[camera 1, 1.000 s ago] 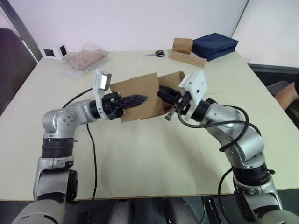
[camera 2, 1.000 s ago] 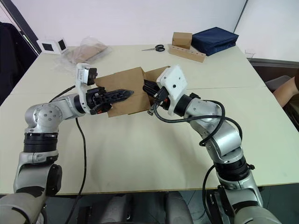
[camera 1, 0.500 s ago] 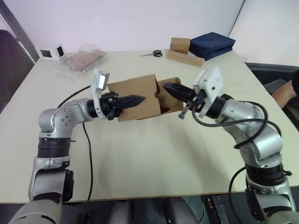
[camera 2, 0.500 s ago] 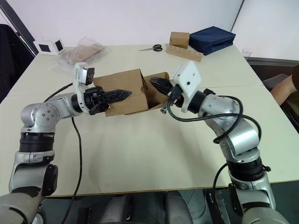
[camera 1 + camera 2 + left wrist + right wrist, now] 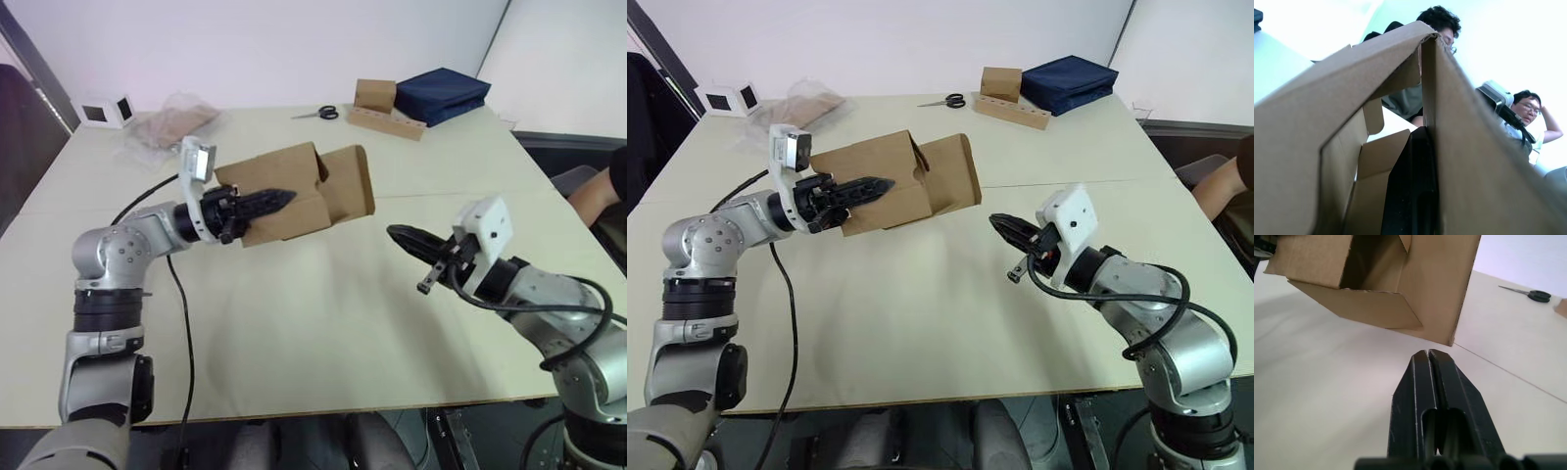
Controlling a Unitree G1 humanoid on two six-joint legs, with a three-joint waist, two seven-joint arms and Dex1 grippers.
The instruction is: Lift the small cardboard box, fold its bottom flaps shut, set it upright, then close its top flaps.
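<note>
Left jaws (image 5: 279, 197) pinch the box (image 5: 284, 196) wall, holding it above the worktop (image 5: 323, 294). Right jaws (image 5: 397, 233), pressed together and empty, sit well apart at its 4 o'clock.

No legible text, labels, brand marks or numbers anywhere; cardboard box (image 5: 284, 191) clamped in left gripper (image 5: 265, 200) plain brown, unprinted on every visible face.

Left pincer (image 5: 279, 197) tip visible in front of small cardboard box (image 5: 284, 201) wall.
</note>
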